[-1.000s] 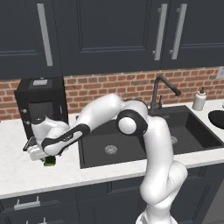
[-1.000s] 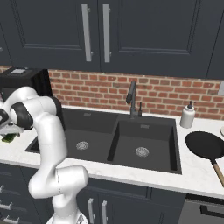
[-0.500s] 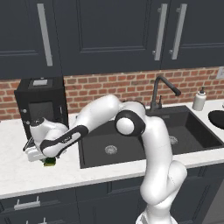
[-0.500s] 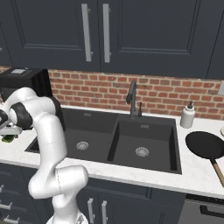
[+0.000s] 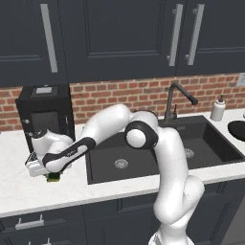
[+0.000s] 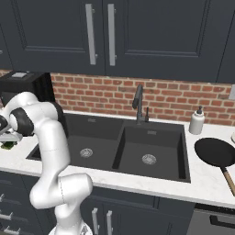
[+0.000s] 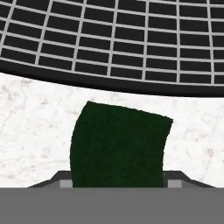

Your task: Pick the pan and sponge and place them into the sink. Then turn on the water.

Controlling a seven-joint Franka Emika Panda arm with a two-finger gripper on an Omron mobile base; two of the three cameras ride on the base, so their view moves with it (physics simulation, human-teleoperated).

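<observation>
Hand: lowered over the sponge at the far-left end of the table, in front of the black appliance; fingers flank the sponge, but contact cannot be confirmed.
Sponge: flat on the white table, green face up.
Pan: on the table right of the sink.
Sink: faucet dry.

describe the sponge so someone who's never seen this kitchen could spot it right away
Start at the black double sink and follow the white counter left, toward the black appliance by the brick wall. The sponge lies on the counter under the gripper, the one small dark green block there.
</observation>
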